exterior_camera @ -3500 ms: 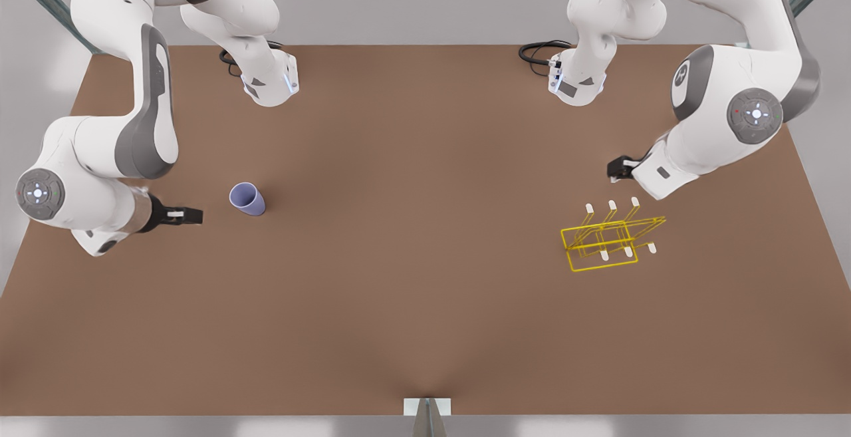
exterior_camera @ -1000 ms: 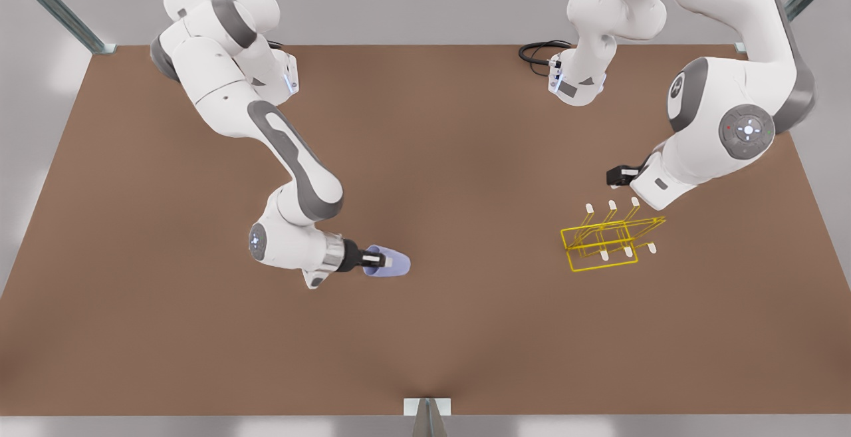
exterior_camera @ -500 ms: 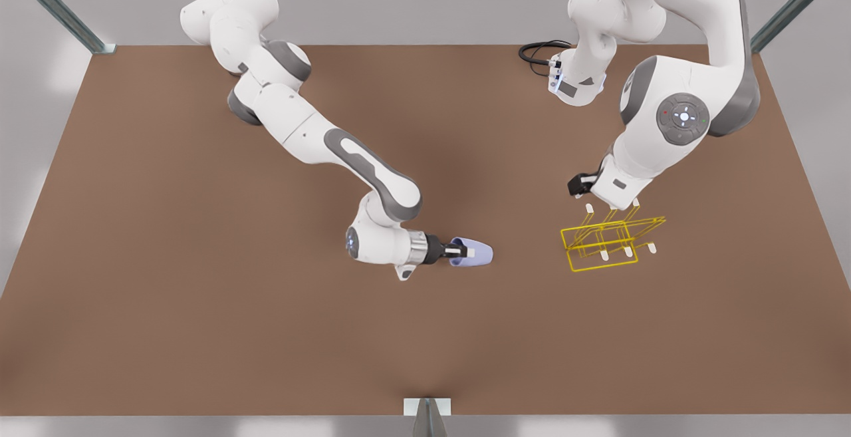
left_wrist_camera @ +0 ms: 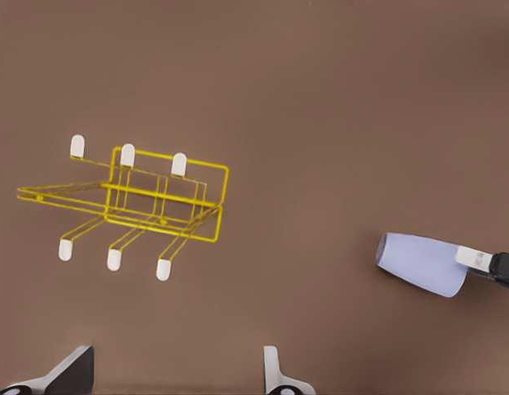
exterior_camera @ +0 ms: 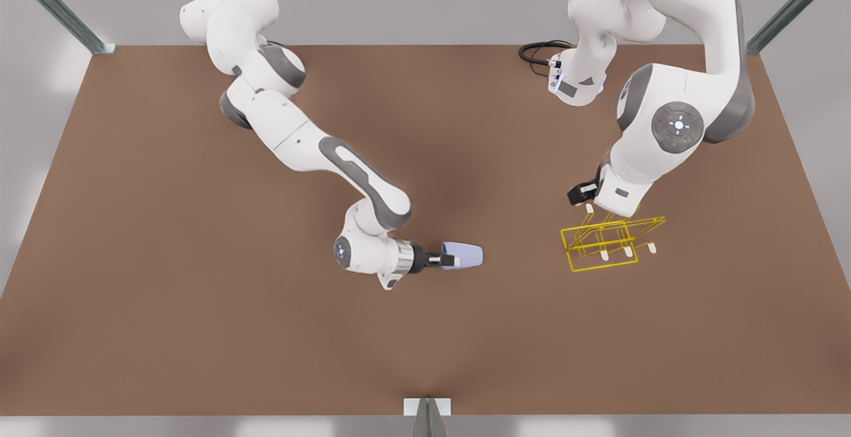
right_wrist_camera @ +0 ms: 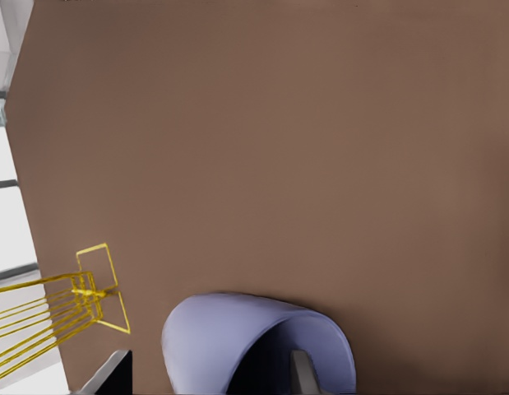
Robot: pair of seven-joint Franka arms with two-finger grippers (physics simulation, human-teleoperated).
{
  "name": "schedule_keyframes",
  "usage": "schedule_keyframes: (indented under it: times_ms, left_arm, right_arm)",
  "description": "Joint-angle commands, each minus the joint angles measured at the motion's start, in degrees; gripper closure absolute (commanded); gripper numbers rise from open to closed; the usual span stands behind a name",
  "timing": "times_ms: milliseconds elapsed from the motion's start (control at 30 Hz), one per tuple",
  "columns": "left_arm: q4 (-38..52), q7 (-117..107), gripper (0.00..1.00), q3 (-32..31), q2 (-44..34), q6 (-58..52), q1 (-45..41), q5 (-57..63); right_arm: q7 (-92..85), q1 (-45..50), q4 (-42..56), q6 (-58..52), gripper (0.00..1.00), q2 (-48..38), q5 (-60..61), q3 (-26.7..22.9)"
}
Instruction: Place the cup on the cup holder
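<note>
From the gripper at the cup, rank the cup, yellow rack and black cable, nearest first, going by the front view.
1. The cup, lying at the open right gripper.
2. The cup holder, on the front view's right, below the open left gripper.
3. The black cable, at the table's far edge.

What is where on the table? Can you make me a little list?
cup: tipped sideways, let go by the right tool
right tool: open at the cup's rim, mid-table
cup holder: on the table, toward the front view's right, no cup on it yet
left tool: open, close by the cup holder
</note>
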Motion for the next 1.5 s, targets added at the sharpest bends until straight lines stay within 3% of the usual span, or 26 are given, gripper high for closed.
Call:
schedule_keyframes:
  times_ms: [0,167,233,300,333,367,433,467,667,1000,1467]
  left_arm:
    - [0.42,-9.32,0.00,0.01,0.36,-0.55,-1.09,-0.06]
    - [2.97,-21.18,0.00,-0.08,4.84,-0.73,-6.18,-0.67]
    - [6.40,-39.08,0.00,-0.08,10.11,0.06,-10.66,-0.68]
    - [12.47,-62.84,0.00,-0.16,18.56,3.30,-14.36,-1.29]
    - [11.68,-68.90,0.00,-0.16,19.00,7.26,-14.98,-3.66]
    - [11.59,-74.17,0.00,-0.16,19.61,8.85,-14.98,-3.93]
    - [12.55,-97.37,0.00,-0.08,24.00,18.24,-14.71,-5.33]
    - [14.31,-106.61,0.00,0.01,27.08,20.36,-14.27,-5.33]
    - [13.61,-120.50,0.00,-0.16,29.28,31.08,-11.99,-7.09]
    - [4.91,-116.99,0.00,-3.15,28.58,34.07,-12.95,-7.00]
    - [5.17,-116.55,0.00,-3.33,33.06,39.44,-12.95,-7.44]
  right_arm:
    - [-5.60,-1.01,-0.90,-8.71,0.00,-1.32,-3.40,-1.97]
    - [-7.26,-5.75,1.47,-30.41,0.00,-8.17,-3.93,-4.79]
    - [-8.93,-9.35,0.95,-38.68,0.00,-15.11,-3.93,-10.23]
    - [-15.96,-13.58,-7.66,-41.50,0.00,-29.79,-6.73,-17.97]
    - [-16.06,-16.12,-9.51,-42.64,0.00,-36.21,-16.30,-19.47]
    - [-10.71,-18.58,-12.23,-45.36,0.00,-43.68,-27.39,-19.47]
    - [-6.91,-22.01,-20.84,-51.97,0.00,-53.44,-29.50,-19.38]
    - [-7.44,-24.29,-26.82,-47.66,0.00,-55.99,-31.97,-17.98]
    - [-8.50,-25.53,-25.16,-46.86,0.00,-53.36,-32.40,-16.31]
    - [-8.23,-25.53,-24.98,-45.81,0.00,-52.92,-32.58,-16.31]
    - [-7.88,-25.18,-20.41,-44.31,0.00,-48.61,-32.23,-16.22]
